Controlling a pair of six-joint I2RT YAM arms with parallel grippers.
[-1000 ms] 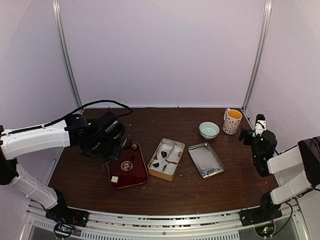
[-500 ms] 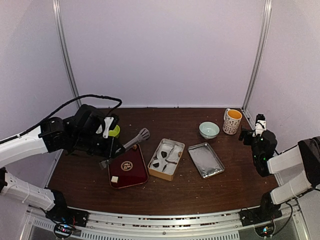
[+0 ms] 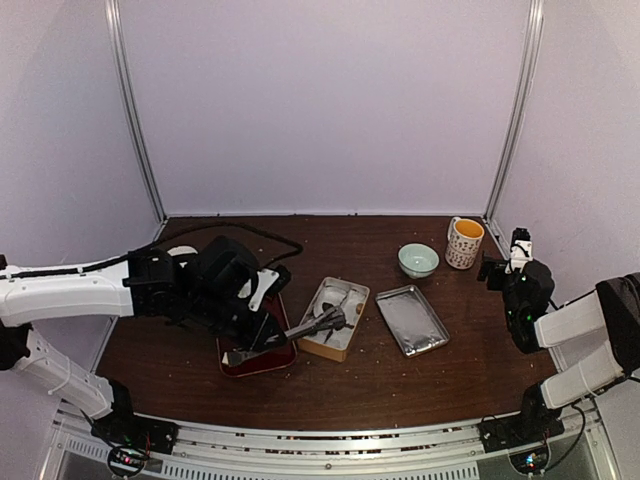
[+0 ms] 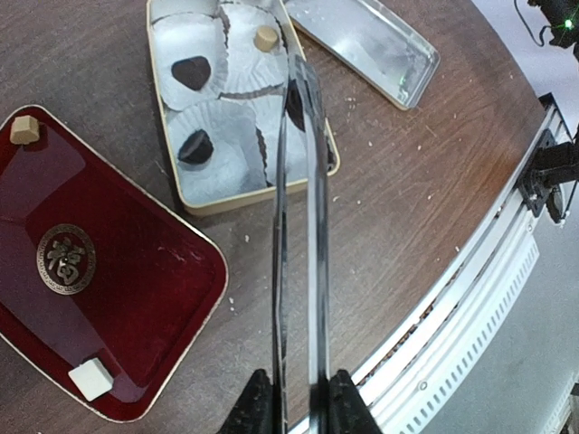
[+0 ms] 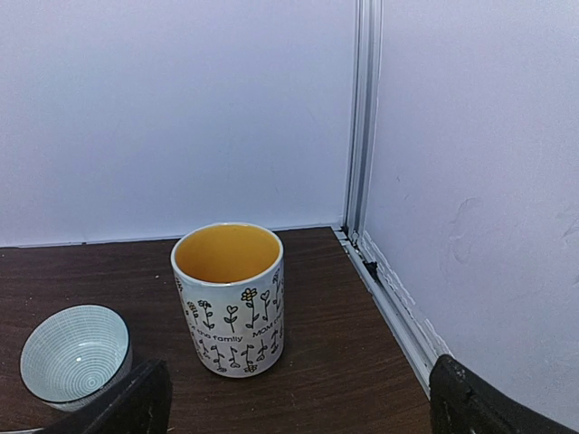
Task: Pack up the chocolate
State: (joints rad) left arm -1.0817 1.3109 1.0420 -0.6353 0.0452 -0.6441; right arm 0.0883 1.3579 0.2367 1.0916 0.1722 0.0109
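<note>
The chocolate lies in white paper cups inside an open beige tin [image 4: 244, 194]: one dark lump [image 4: 192, 70] at the back, one [image 4: 195, 145] nearer. A third dark lump [image 4: 294, 101] shows between the tips of metal tongs [image 4: 298, 226]. My left gripper [image 4: 298, 402] is shut on the tongs' handle end, and the tongs reach over the tin. In the top view the left gripper [image 3: 258, 335] hangs over the red tray and the tongs [image 3: 300, 332] point at the tin [image 3: 345, 350]. My right gripper [image 5: 298, 416] is open and empty, far right [image 3: 505, 268].
A red tray [image 4: 136, 298] left of the tin holds a tan cube [image 4: 24, 129] and a white cube [image 4: 92, 378]. Another tan cube [image 4: 265, 38] sits in a paper cup. The tin's lid [image 3: 411, 319], a pale bowl [image 3: 418, 260] and a flowered mug [image 5: 228, 298] stand to the right.
My left arm has swung from the back left forward over the red tray. The tongs, raised half a second ago, now point down with their tips above the tin. The right arm has not moved.
</note>
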